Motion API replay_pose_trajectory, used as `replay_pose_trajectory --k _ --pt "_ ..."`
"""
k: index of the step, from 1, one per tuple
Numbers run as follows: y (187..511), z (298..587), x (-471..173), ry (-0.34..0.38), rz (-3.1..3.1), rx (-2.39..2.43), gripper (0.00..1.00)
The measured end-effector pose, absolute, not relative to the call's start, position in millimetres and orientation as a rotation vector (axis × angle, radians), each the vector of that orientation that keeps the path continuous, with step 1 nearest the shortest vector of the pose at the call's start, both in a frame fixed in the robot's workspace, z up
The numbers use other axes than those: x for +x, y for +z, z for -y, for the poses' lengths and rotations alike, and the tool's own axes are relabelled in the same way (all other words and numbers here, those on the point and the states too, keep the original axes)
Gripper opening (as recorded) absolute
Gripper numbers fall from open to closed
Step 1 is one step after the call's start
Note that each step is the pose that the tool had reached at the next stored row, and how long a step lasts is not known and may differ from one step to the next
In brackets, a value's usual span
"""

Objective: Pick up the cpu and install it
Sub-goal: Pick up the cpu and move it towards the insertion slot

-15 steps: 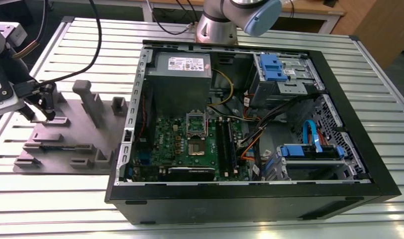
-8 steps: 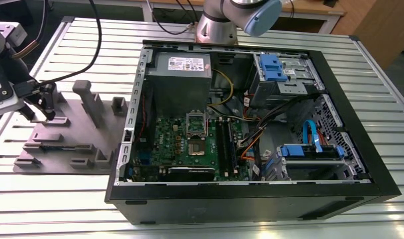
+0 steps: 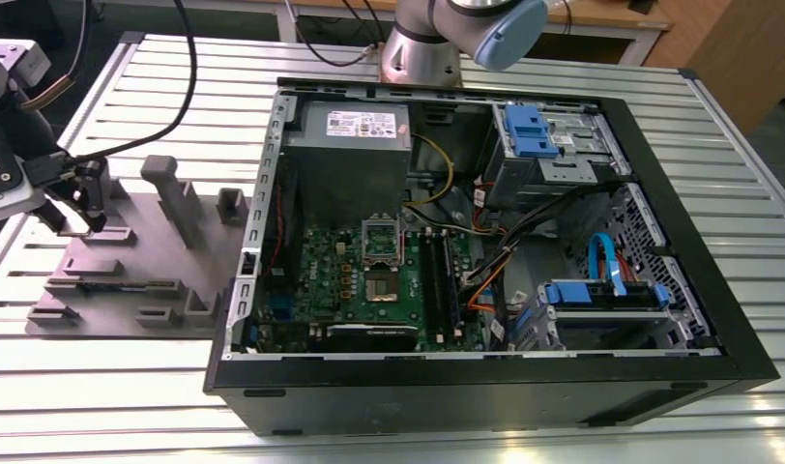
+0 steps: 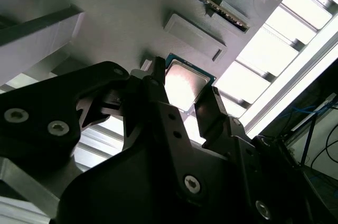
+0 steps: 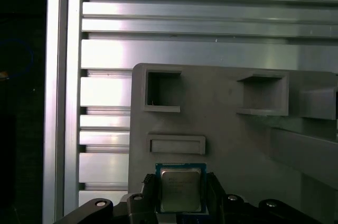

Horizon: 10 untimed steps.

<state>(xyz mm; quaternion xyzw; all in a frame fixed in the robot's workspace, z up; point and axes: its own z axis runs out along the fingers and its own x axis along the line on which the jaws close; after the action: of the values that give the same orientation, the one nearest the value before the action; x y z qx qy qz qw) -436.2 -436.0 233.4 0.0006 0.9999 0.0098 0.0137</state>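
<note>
The cpu point(image 5: 179, 187), a small square chip with a silvery top and a green rim, sits between my gripper's point(image 5: 180, 198) two black fingers just above the grey tray point(image 5: 232, 139). In the second wrist view both fingers point(image 4: 210, 109) press against opposite sides of the cpu point(image 4: 185, 81); my gripper point(image 4: 182, 96) is shut on it. In the exterior view my gripper point(image 3: 80, 224) is low over the tray point(image 3: 148, 266) at the exterior view's left. Inside the open computer case lies the green motherboard point(image 3: 354, 290) with its metal socket frame point(image 3: 382, 256).
The black computer case point(image 3: 496, 372) lies open on the slatted metal table point(image 3: 134, 377), with a power supply, drive cages and cables inside. Raised blocks point(image 3: 173, 198) stand on the tray beside my gripper. Black cables point(image 3: 187, 87) hang near the arm at the exterior view's left.
</note>
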Motion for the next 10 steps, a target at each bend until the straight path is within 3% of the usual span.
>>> replay_pose_trajectory --k 10 --pt "234.5 436.0 -436.3 0.03 -3.115 0.002 0.47"
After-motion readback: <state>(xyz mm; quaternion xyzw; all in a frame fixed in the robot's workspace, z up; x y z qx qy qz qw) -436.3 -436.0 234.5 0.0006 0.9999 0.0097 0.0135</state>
